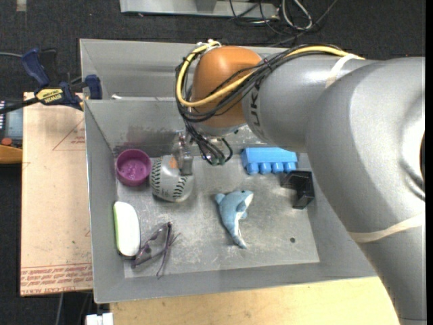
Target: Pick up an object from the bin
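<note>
Grey-and-white ribbed ball [168, 185] toward 10 o'clock from the middle of the bin [101, 181], just beside a purple cup [132, 166] at its 10 o'clock, with a blue dolphin toy [233, 215] apart at its 4 o'clock. Reaches in from 3 o'clock with a thick grey arm [338, 114] bent across the bin, orange wrist cover [220, 80] and looped cables uppermost, pointing the gripper [183, 161] steeply down at the ball's 1 o'clock edge. Cannot tell whether the claw is wide, narrow or gripping.
</note>
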Motion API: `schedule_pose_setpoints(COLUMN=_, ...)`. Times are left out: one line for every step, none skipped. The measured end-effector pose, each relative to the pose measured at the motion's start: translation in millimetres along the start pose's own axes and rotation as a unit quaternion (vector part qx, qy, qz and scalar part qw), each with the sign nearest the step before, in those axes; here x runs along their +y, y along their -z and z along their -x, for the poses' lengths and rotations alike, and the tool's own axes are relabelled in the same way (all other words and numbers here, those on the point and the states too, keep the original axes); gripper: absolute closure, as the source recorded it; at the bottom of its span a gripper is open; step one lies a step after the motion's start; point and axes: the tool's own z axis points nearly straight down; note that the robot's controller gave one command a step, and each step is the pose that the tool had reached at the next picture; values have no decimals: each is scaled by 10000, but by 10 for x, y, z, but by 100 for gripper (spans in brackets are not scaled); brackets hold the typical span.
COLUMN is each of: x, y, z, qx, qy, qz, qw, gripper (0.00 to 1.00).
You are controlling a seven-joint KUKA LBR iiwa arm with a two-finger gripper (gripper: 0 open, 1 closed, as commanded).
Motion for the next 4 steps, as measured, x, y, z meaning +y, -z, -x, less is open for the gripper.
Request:
schedule_pose_setpoints(x=-3, y=-3, z=-3, qx=11, qy=-245, qz=-7, qw=9997, gripper=100)
schedule_pose_setpoints(x=-7, y=-4, z=-4, qx=13, qy=-275, qz=-6, qw=9996, gripper=100)
schedule_pose_setpoints(x=-7, y=-5, z=-4, qx=13, qy=-277, qz=-6, qw=9996, gripper=100)
schedule_pose_setpoints(x=-3, y=-3, z=-10, qx=2, qy=-204, qz=-5, qw=9998, gripper=100)
